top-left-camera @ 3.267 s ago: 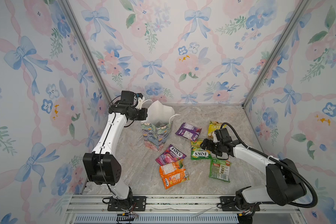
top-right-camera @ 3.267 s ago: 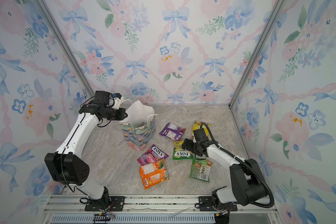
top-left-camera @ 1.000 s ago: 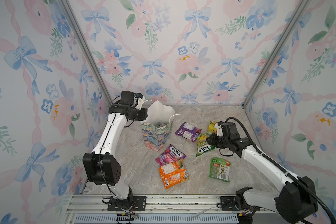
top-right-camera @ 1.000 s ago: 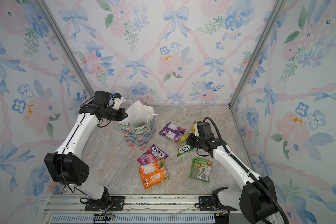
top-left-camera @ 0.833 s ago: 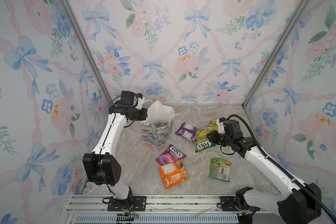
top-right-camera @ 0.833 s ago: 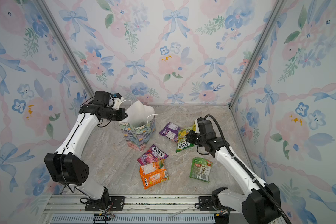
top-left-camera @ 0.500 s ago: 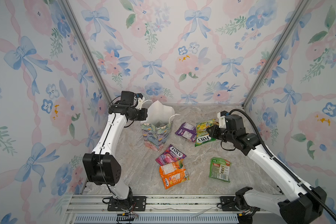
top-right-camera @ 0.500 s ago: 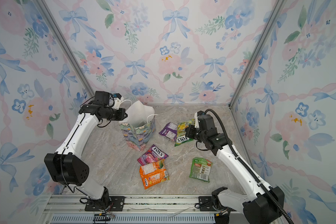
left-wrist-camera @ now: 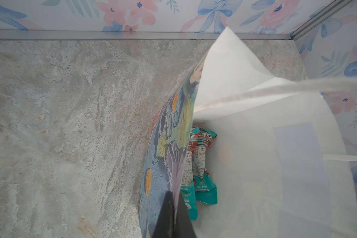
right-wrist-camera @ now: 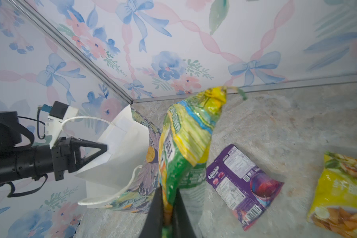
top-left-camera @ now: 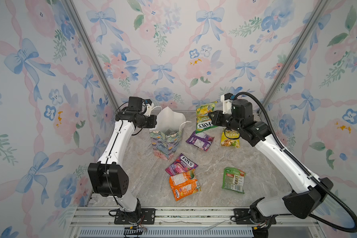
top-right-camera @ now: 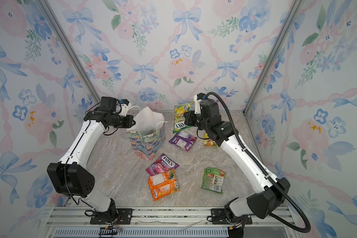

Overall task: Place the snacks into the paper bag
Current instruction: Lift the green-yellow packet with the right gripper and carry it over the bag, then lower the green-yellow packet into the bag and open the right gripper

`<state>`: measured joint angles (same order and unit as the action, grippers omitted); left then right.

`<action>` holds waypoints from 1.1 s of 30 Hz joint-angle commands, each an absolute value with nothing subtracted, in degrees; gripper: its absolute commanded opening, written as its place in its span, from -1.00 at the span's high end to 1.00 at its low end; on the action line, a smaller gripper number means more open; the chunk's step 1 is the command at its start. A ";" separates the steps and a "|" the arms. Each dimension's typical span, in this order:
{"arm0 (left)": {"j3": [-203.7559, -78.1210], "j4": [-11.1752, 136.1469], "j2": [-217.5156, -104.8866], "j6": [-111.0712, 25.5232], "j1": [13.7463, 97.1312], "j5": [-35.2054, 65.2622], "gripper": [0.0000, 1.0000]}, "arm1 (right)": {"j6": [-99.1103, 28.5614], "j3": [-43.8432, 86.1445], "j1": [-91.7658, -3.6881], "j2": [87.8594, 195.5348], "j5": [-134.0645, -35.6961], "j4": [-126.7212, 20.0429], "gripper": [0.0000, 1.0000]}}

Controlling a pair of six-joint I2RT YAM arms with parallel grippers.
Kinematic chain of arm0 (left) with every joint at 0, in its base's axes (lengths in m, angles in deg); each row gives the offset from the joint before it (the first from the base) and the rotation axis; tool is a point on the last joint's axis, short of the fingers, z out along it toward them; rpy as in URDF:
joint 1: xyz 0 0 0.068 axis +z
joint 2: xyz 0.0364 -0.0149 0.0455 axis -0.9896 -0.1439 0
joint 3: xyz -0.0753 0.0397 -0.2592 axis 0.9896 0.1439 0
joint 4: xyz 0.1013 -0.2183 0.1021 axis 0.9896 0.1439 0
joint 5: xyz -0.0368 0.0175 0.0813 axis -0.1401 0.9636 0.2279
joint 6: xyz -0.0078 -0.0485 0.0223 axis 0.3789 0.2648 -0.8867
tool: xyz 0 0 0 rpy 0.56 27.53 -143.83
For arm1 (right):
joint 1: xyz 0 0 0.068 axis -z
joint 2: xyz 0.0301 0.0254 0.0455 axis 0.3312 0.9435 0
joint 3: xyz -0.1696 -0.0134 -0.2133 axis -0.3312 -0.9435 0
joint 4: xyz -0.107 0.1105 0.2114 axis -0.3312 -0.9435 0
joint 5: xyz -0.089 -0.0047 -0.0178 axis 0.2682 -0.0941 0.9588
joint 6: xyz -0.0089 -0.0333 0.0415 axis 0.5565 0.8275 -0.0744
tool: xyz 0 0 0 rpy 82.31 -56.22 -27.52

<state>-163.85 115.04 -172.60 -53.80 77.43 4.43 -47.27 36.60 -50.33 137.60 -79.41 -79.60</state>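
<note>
The floral paper bag point(top-left-camera: 167, 142) point(top-right-camera: 146, 142) stands upright and open at the back left. My left gripper point(top-left-camera: 154, 123) point(left-wrist-camera: 174, 198) is shut on the bag's left rim. Two teal snacks point(left-wrist-camera: 202, 164) lie inside it. My right gripper point(top-left-camera: 211, 121) point(right-wrist-camera: 169, 197) is shut on a green-and-yellow FOX'S packet point(top-left-camera: 204, 119) point(right-wrist-camera: 190, 134). That packet hangs in the air just right of the bag's mouth. Loose on the table lie a purple packet point(top-left-camera: 200, 141), a yellow one point(top-left-camera: 230, 140), a pink-purple FOX'S one point(top-left-camera: 181, 164), an orange one point(top-left-camera: 183, 185) and a green one point(top-left-camera: 233, 180).
Floral walls close in the back and both sides, with metal corner posts point(top-left-camera: 91, 51). An aluminium rail point(top-left-camera: 173, 212) runs along the table's front edge. The bag's white cord handle point(right-wrist-camera: 111, 195) loops out toward the held packet.
My right gripper has lifted the green-and-yellow packet off the table and carried it up and back toward the bag. The left arm and the bag have not moved.
</note>
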 commanded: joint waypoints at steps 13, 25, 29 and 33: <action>-163.32 116.04 -171.67 -54.64 77.77 3.57 1.00 | -38.47 74.82 -56.44 159.61 -77.12 -85.73 1.00; -163.99 116.11 -172.09 -54.68 77.77 3.02 1.00 | -43.03 78.70 -64.22 167.14 -73.64 -82.59 1.00; -163.30 116.03 -171.44 -54.76 77.77 3.68 1.00 | -45.64 70.61 -65.13 163.87 -72.37 -77.75 1.00; -163.30 116.02 -171.27 -54.81 77.77 3.77 1.00 | -47.89 63.02 -65.52 160.26 -71.29 -73.50 1.00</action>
<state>-163.85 115.09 -172.60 -53.80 77.50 4.02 -45.28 65.35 -65.41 165.55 -73.55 -80.47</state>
